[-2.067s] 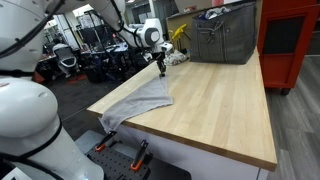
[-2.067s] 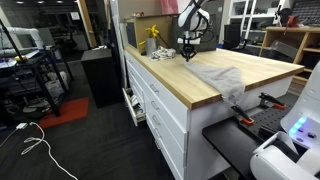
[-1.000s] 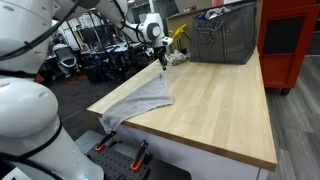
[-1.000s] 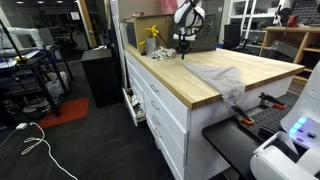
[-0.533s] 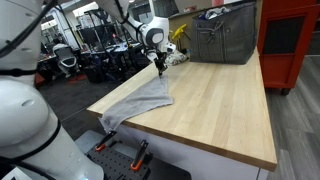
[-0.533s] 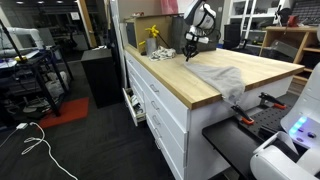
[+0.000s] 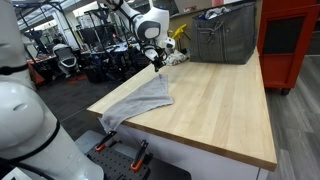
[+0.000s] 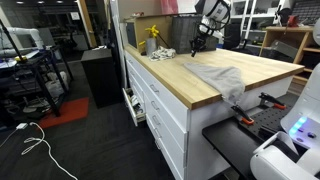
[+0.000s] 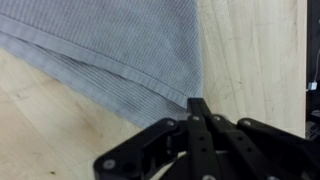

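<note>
A grey towel [image 7: 140, 100] [image 8: 220, 76] lies on the wooden workbench [image 7: 222, 112] [image 8: 172, 74], one end hanging over the edge. My gripper [image 7: 156, 64] [image 8: 196, 46] hangs just above the towel's far corner, its jaws shut with nothing between them. In the wrist view the towel [image 9: 110, 50] lies flat on the wood, and its corner meets the tip of the gripper [image 9: 197, 104]. Whether the tip touches the cloth I cannot tell.
A grey mesh bin [image 7: 222, 40] stands at the back of the bench, with a yellow object [image 7: 180, 34] [image 8: 151, 38] and crumpled cloth beside it. A red cabinet [image 7: 290, 40] stands past the bench end. White drawers [image 8: 160, 105] front the bench.
The arm's wrist has swung across and lifted slightly above the towel's corner. The towel has not moved. The jaws have stayed shut.
</note>
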`<state>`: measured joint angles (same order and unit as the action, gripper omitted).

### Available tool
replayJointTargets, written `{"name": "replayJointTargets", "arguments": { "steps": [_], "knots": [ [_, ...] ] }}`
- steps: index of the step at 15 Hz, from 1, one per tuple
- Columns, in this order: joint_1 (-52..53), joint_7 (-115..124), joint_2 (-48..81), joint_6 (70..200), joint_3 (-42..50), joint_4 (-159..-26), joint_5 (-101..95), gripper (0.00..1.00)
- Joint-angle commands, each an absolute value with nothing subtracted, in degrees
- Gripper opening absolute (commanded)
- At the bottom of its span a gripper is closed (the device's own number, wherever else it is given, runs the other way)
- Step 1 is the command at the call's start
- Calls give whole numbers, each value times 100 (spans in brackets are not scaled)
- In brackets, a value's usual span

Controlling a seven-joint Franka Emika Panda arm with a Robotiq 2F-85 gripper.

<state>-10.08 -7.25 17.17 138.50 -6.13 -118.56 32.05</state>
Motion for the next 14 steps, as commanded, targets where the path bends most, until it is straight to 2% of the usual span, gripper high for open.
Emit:
{"name": "replayJointTargets", "arguments": {
  "steps": [1, 14],
  "knots": [
    [-821, -911, 1386, 13894, -511, -12164, 3198, 0],
    [-237, 165, 2413, 14358, -217, -11446, 1907, 0]
  ]
}}
